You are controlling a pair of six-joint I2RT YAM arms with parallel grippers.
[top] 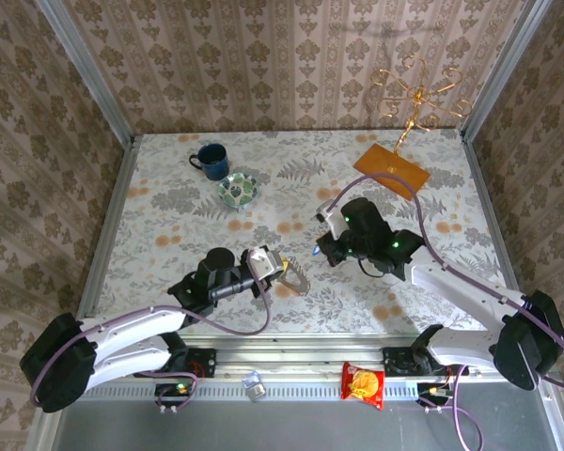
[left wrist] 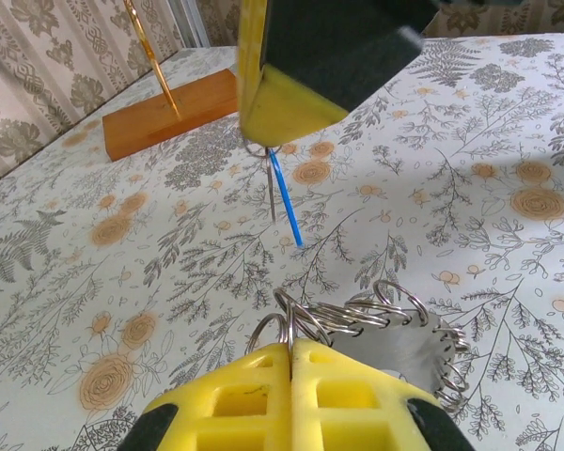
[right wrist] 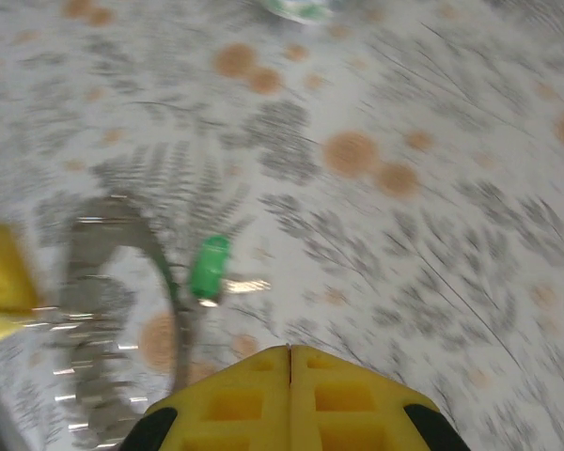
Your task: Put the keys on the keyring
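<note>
Near the middle of the patterned surface point(top: 169, 225) the two arms meet, with the left jaws and the right jaws close together but apart. The left jaws are pressed fully together, their yellow fingers point(left wrist: 235, 404) meeting along one thin seam. They grip the keyring point(left wrist: 395, 343) by one of the small wire loops at its edge, so its flat grey body juts out ahead of them. In the blurred right wrist view the green-tagged key point(right wrist: 209, 265) lies against the keyring's rim, but whether it is threaded on cannot be told. The right jaws are closed too, finger against finger, and the blue-tagged key point(left wrist: 284, 197) hangs from their tip with its blade pointing down and its tag slanting. It is clear of the surface and short of the keyring. At the far side stand a dark blue mug point(top: 211, 161) and, just beside it, a green-patterned bowl point(top: 237, 190). A wooden stand point(top: 391, 167) carrying a gold wire tree sits far right. A red snack packet point(top: 363, 383) lies on the rail between the arm bases.
</note>
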